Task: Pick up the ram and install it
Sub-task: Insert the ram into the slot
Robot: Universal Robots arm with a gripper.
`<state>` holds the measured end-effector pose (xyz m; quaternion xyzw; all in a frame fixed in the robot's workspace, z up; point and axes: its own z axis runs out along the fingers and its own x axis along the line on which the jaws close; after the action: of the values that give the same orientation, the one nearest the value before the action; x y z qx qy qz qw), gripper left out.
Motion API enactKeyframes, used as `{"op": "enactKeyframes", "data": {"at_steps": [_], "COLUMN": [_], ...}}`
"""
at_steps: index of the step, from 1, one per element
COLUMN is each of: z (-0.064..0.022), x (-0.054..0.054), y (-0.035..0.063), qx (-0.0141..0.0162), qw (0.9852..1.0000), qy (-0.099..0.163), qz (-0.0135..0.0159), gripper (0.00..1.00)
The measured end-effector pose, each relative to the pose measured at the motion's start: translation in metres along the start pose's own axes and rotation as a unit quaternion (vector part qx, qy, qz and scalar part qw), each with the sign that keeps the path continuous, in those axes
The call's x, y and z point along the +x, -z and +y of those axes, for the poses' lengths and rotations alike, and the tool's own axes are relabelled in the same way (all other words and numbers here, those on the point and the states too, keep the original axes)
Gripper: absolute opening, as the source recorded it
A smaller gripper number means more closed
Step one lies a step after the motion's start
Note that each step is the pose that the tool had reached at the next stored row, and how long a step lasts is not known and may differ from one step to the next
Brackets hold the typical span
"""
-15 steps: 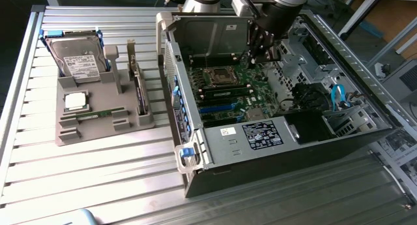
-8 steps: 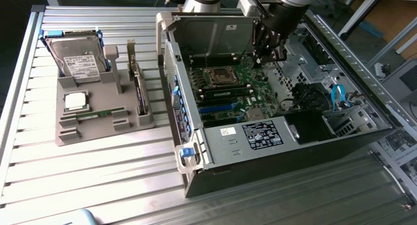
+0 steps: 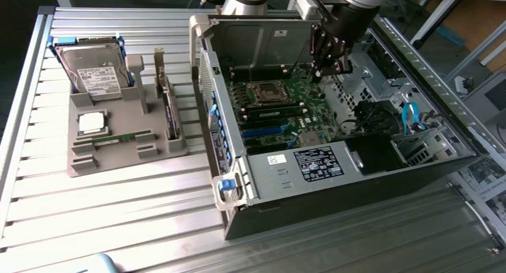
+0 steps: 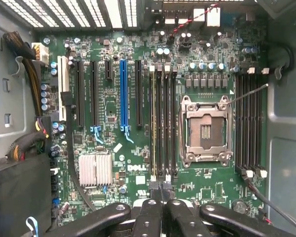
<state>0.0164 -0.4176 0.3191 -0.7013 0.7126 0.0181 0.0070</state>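
The ram (image 3: 118, 138), a narrow green stick, lies flat in the grey holder (image 3: 87, 163) on the exterior view's left, far from the arm. My gripper (image 3: 320, 73) hangs inside the open computer case (image 3: 348, 196) over the motherboard (image 3: 292, 107), its fingers pressed together with nothing seen between them. In the wrist view the shut gripper (image 4: 163, 191) sits just above the end of the long memory slots (image 4: 164, 123), beside the empty CPU socket (image 4: 206, 131). A thin yellow-green edge (image 4: 153, 123) runs along one slot; whether it is a stick I cannot tell.
The holder also carries a silver hard drive (image 3: 95, 71), a square CPU chip (image 3: 92, 122) and an upright card (image 3: 167, 107). Case walls, black cables (image 3: 371, 116) and a blue cable (image 3: 411, 116) crowd the motherboard. The slatted metal table (image 3: 118, 214) lies around them.
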Motion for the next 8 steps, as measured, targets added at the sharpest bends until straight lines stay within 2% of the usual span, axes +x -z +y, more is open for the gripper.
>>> {"op": "enactKeyframes", "data": {"at_steps": [8], "z": [-0.0079], "x": [-0.0001], "y": [0.0001], "qx": [0.0], "qw": [1.0], "qy": [0.0], "qz": [0.0005], "gripper": [0.11]}}
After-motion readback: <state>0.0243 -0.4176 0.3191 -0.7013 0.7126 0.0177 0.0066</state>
